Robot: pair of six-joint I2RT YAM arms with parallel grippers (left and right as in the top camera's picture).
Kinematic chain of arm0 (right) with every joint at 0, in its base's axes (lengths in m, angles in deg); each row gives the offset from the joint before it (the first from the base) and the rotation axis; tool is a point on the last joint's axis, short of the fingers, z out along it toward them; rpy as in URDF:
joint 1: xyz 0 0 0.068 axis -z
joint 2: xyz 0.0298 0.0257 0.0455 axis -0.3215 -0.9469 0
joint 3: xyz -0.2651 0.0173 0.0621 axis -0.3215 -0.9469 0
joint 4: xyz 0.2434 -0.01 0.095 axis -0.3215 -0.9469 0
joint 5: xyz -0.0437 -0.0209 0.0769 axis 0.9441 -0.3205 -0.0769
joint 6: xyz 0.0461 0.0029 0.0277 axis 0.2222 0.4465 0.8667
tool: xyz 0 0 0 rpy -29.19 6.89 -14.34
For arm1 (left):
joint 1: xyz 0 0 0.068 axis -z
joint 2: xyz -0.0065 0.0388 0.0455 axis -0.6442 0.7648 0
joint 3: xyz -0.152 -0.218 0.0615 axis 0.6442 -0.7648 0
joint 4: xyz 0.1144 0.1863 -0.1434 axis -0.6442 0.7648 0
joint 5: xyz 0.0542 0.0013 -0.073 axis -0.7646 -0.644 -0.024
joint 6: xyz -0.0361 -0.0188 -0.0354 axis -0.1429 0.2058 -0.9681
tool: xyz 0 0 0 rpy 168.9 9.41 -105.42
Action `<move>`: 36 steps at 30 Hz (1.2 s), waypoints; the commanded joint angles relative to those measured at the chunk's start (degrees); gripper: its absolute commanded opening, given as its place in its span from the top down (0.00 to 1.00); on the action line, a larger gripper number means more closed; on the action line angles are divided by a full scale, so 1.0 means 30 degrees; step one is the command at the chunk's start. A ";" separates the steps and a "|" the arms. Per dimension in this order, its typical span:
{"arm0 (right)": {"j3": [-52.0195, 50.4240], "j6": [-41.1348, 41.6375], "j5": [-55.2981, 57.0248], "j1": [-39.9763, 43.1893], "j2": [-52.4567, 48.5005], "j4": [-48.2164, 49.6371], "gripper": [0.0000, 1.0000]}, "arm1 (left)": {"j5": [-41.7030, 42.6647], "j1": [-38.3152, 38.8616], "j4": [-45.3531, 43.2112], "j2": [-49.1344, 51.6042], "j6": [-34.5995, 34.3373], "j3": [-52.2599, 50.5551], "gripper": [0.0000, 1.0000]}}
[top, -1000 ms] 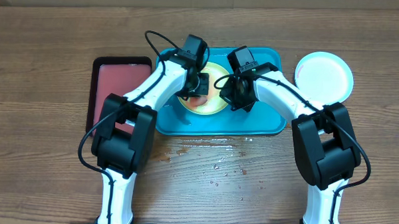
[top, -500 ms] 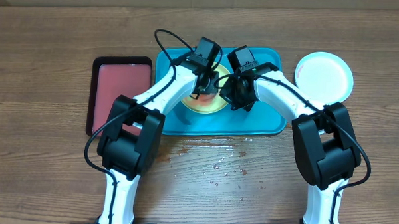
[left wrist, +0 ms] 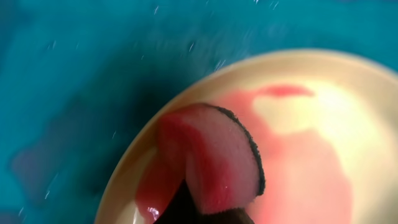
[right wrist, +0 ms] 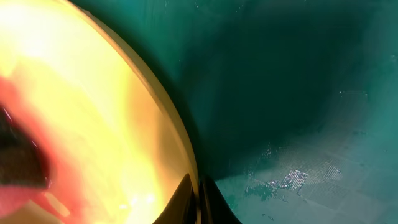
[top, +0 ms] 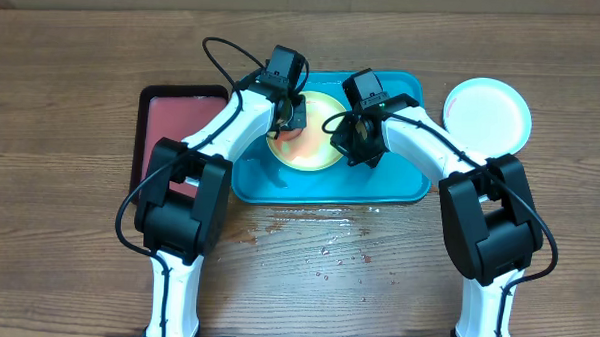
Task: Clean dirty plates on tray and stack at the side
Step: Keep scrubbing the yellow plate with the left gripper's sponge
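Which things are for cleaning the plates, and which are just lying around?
For the job: yellow-green plate, turquoise tray, red-stained sponge in the left end effector, right end effector holding the plate's rim, pale turquoise plate set aside on the table.
Lying about: black-rimmed tray, wet splashes.

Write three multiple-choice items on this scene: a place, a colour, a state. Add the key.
1. The yellow-green plate lies: A on the turquoise tray; B on the tabletop; C on the black-rimmed tray.
2. The smear on it is: A blue; B red; C black.
3. The left pincer is: A open; B shut on nothing; C shut on the sponge.
Key: A, tray floor rings the plate; B, the left wrist view shows red; C, the sponge sits clamped against the plate.
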 commanded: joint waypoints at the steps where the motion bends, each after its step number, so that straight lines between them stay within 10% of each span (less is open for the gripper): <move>1: -0.0007 0.0022 0.0051 -0.0015 0.0095 -0.0036 0.96 | -0.0328 -0.0117 0.2033 0.0539 -0.0117 -0.0605 0.96; 13: -0.0007 0.0036 0.0044 -0.0015 0.0095 0.0262 0.96 | 0.4976 0.1107 0.3271 0.0539 -0.0146 -0.0605 0.96; 36: -0.0007 0.0029 0.0036 -0.0022 0.0095 0.0080 0.96 | 0.1370 0.0299 -0.1049 0.0546 -0.1559 -0.0605 0.96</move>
